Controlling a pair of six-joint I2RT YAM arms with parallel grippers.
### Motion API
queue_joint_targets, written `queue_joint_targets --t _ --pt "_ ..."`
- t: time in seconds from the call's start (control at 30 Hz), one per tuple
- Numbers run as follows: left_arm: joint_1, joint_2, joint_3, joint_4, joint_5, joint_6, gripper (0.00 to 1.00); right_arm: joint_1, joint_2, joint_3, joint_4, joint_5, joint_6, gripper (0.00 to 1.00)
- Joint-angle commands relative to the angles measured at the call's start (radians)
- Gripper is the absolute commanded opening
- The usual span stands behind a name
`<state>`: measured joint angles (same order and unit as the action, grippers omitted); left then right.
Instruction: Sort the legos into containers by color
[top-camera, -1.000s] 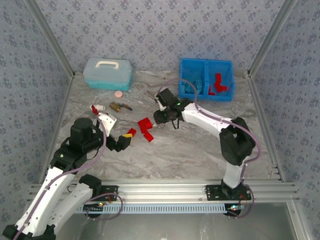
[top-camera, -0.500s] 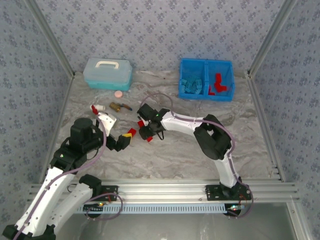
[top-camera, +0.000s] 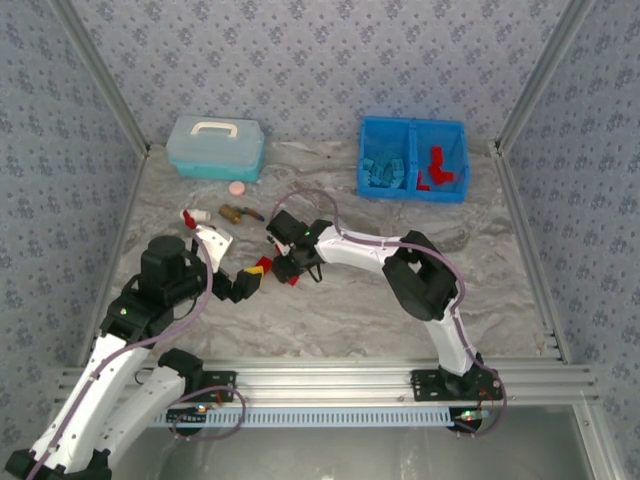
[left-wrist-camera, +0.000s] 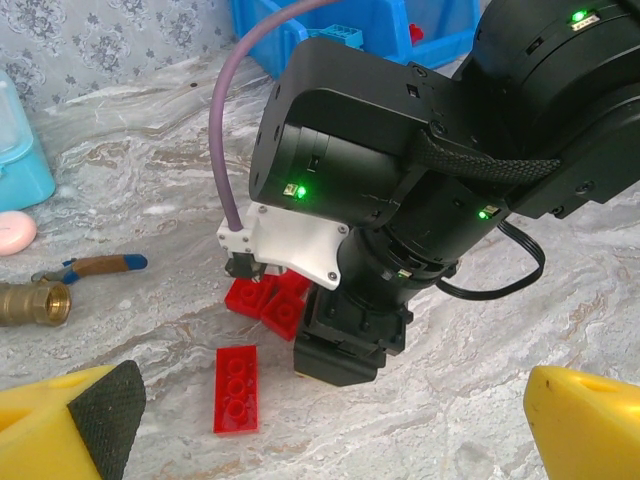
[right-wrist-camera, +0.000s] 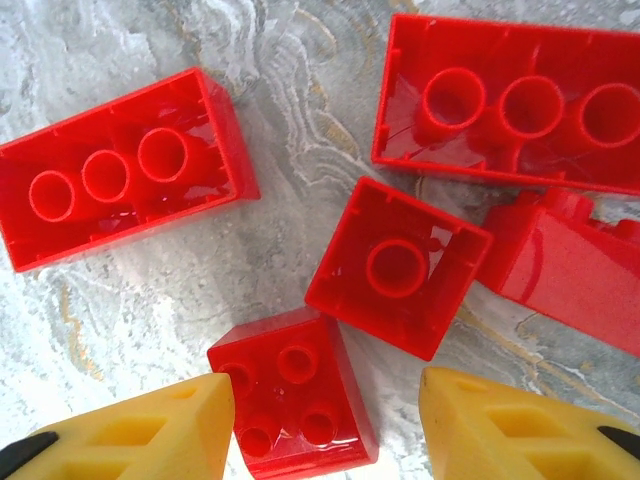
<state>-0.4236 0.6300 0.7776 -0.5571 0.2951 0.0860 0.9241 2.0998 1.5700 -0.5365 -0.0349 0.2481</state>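
Grey-veined marble bench (top-camera: 340, 320) lies under patterned wallpaper. Right arm (top-camera: 400, 260) reaches from the near edge to left of the bench's middle; left arm (top-camera: 150, 300) leans in from the near left corner. Blue bin (top-camera: 440, 193) sits at the far edge, toward the right corner: light blue legos (top-camera: 383, 170) in its left compartment, red legos (top-camera: 437, 170) in its right. Teal box (top-camera: 216, 147) stands at the far left corner. Right tool (right-wrist-camera: 325, 430) points down over loose red bricks (right-wrist-camera: 120, 165) on the bench; it is released, its fingers (right-wrist-camera: 140, 430) either side of a small square brick (right-wrist-camera: 295, 405), with a gap on one side. Three bricks beyond it lie hollow side up. Left tool (left-wrist-camera: 335, 420) is spread wide, grasping nothing, just beside them; one long brick (left-wrist-camera: 237, 388) lies before it. Brass valve (top-camera: 235, 213) and pink disc (top-camera: 237, 187) lie between box and bricks.
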Motion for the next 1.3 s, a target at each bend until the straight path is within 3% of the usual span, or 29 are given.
queue_joint_targets --t 0.0,0.4,0.57,0.77,1.0,1.27 --pt "0.0 0.0 0.001 -0.003 -0.005 0.009 0.99 0.01 -0.055 0.027 -0.045 -0.04 -0.012 0.54" --pt "0.0 0.0 0.003 -0.007 -0.005 0.008 0.99 0.026 0.034 0.042 -0.047 -0.037 -0.08 0.7" --pt "0.001 0.002 0.002 -0.006 -0.008 0.009 0.99 0.037 0.068 0.06 -0.06 -0.003 -0.098 0.63" --pt "0.0 0.002 0.002 -0.007 -0.007 0.009 0.99 0.048 0.081 0.072 -0.111 0.092 -0.103 0.31" --pt "0.0 0.003 0.002 -0.004 -0.005 0.009 0.99 0.011 -0.074 0.043 -0.09 0.074 -0.066 0.29" --pt "0.001 -0.002 0.0 -0.004 0.002 0.006 0.99 -0.219 -0.304 -0.062 -0.006 0.127 0.001 0.3"
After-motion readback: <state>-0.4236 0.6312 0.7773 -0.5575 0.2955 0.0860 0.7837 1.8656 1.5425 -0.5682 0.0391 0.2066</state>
